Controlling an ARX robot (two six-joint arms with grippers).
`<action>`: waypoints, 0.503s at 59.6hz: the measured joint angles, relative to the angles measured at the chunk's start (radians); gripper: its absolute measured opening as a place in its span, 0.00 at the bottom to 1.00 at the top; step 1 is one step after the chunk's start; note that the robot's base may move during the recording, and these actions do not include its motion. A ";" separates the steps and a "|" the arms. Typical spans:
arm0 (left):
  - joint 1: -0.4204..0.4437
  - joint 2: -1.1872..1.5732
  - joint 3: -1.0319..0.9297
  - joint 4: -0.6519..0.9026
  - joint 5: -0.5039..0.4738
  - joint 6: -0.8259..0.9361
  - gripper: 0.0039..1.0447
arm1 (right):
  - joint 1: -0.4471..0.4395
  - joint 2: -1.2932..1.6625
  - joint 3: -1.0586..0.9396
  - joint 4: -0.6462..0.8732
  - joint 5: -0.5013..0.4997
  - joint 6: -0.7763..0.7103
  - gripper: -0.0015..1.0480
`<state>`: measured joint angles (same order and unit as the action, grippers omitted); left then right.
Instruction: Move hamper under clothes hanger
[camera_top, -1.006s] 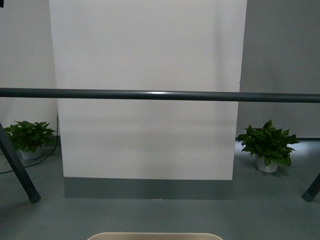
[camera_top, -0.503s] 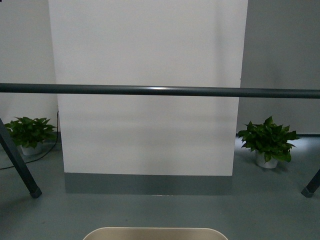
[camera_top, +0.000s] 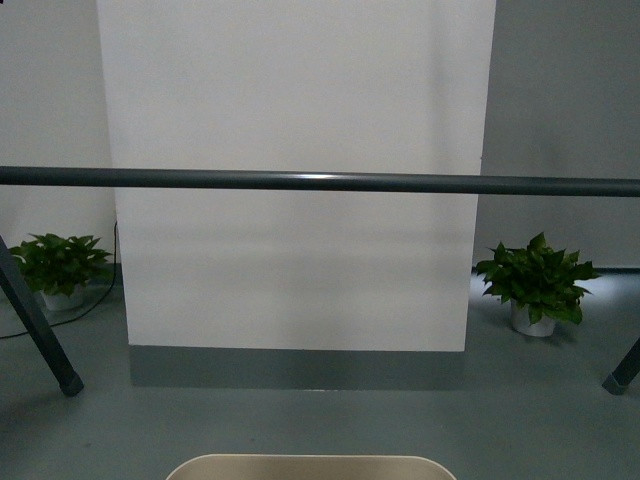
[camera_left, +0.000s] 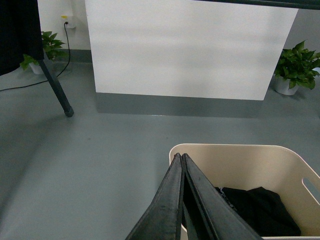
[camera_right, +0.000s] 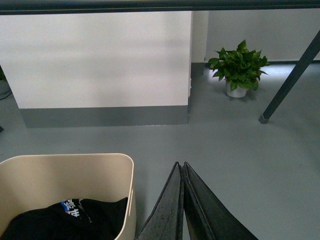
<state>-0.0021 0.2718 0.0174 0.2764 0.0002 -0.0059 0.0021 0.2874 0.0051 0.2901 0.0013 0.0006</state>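
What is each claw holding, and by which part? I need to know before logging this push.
Nothing. Both the left claw and the right claw are shut with no object between their fingers, one on each side of the hamper.

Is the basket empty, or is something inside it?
Not empty. The hamper has dark clothes lying at the bottom, seen in both wrist views; one piece has a small blue print.

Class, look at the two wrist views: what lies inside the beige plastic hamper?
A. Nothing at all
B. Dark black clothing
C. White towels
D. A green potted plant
B: black clothing lies at the bottom of the beige plastic hamper, also seen in the right wrist view.
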 joint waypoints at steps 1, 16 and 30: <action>0.000 -0.003 0.000 -0.003 0.000 0.000 0.03 | 0.000 -0.004 0.000 -0.004 0.000 0.000 0.02; 0.000 -0.064 0.000 -0.065 0.000 0.000 0.03 | 0.000 -0.068 0.000 -0.068 0.000 0.000 0.02; 0.000 -0.160 0.000 -0.183 0.000 0.000 0.03 | 0.000 -0.119 0.000 -0.119 0.000 0.000 0.02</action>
<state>-0.0021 0.1120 0.0177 0.0929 0.0006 -0.0059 0.0021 0.1684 0.0055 0.1715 0.0013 0.0006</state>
